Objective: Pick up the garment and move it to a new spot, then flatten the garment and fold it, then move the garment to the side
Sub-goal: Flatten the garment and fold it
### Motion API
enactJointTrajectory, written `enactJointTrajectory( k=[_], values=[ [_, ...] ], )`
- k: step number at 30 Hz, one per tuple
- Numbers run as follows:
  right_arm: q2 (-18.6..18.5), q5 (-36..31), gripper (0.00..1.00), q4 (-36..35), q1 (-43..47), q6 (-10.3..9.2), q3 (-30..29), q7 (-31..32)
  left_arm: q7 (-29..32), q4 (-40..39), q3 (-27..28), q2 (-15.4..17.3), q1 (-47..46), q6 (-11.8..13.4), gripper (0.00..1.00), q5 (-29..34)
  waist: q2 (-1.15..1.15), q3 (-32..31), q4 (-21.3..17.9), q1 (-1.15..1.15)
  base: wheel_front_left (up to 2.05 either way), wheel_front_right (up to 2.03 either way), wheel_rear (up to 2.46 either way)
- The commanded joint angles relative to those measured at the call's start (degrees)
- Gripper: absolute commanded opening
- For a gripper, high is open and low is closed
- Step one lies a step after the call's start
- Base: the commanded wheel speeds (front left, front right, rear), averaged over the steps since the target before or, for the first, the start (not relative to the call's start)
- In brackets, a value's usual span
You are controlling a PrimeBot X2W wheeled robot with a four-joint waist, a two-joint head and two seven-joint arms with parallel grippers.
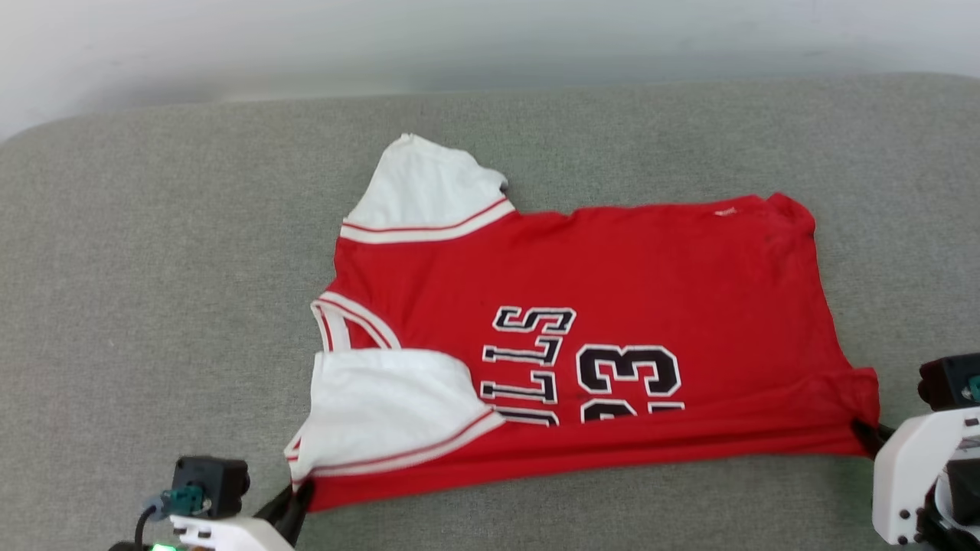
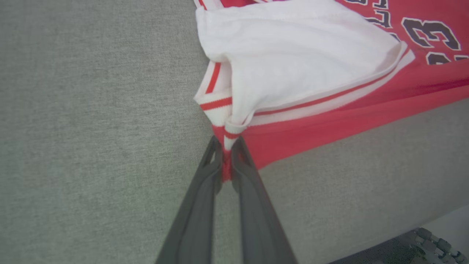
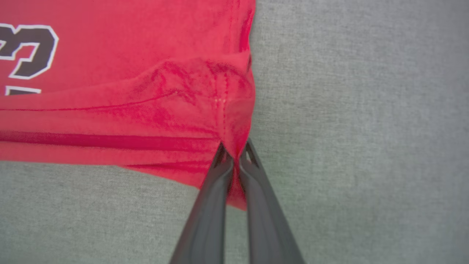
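Padding [image 1: 153, 229], grey and wide, lies under it all. The garment [image 1: 651, 268] lies on top of it, near the middle, with its neck end to the robot's left and its bottom end to the right. The long side next to the robot is lifted a bit and rolled over, so it hides the bottom of the number 23 [image 1: 628, 375]. The near white sleeve [image 1: 383, 405] is flopped onto the red front, and the far white sleeve [image 1: 425, 187] sticks out and away. The left gripper [image 1: 295, 497] is pinched tight on the striped corner by the near sleeve. The right gripper [image 1: 867, 432] is pinched tight on the red bottom corner. Each one holds just a small bit of cloth.

That small bite is the big worry. I think a fast tug could pull a corner out, and then one side would drop and bunch up. If the two arms pull apart too hard, the garment could slip free. If they go at different speeds, the fold would come out crooked. The near sleeve could get trapped inside the fold as a lump
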Motion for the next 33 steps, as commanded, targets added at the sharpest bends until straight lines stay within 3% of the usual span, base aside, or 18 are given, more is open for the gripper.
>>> enactJointTrajectory(
  k=[1, 7, 16, 17, 18, 19, 27, 33],
  values=[
    [-0.98, 0.26, 0.0, -0.88, 1.49, -0.14, -0.99, 0.71, 0.43, -0.05, 0.23, 1.04, 1.4, 0.53, 0.0, -0.07, 0.0, -0.88, -0.39, 0.0, 0.0, 0.0, 0.0],
    [-1.58, 0.53, 0.0, -5.92, 6.25, -0.15, -3.85, 4.84, 1.18, -0.88, -0.84, 1.95, 5.03, 0.66, 0.0, -0.94, 0.0, -1.38, -0.56, 0.0, 0.0, 0.0, 0.0],
    [0.43, 0.76, 0.0, -6.24, 8.42, -0.13, -3.21, 6.61, 1.06, 3.04, -3.62, -1.04, 3.46, -1.33, 0.0, -0.89, 0.0, -0.62, -0.83, 0.0, 0.0, 0.0, 0.0],
    [0.49, 0.64, 0.0, -5.8, 8.16, -0.13, -2.88, 6.38, 0.89, 3.6, -3.79, -1.36, 3.06, -1.58, 0.21, -0.79, 0.0, -0.48, -0.83, 0.0, 0.0, 0.0, 0.0],
    [0.52, 0.52, 0.82, -5.5, 7.76, -0.13, -2.61, 5.99, 0.69, 4.05, -3.92, -1.61, 2.69, -1.9, 0.55, -0.65, 0.0, -0.36, -0.83, 0.0, 0.0, 0.0, 0.0],
    [0.77, 0.5, 1.0, -5.24, 7.27, -0.13, -2.68, 5.31, 0.5, 4.47, -4.03, -1.76, 2.34, -2.14, 1.0, -0.54, 0.0, -0.27, -0.85, 0.0, 0.0, 0.0, 0.0],
    [0.38, 1.9, 1.0, -6.01, 4.4, -0.1, -1.57, -0.35, -4.26, 4.81, -1.51, -2.83, 0.08, -3.4, 1.0, -0.99, 0.0, -1.09, -1.19, 0.0, 0.0, 0.0, 0.0],
    [-0.31, 2.11, 1.0, -8.95, 1.91, -0.09, -1.01, -7.36, -13.89, 3.29, 1.99, -3.25, -2.33, -3.99, 1.0, 1.96, 0.0, -2.77, -2.03, 0.0, 0.0, 0.0, 0.0]
  ],
)
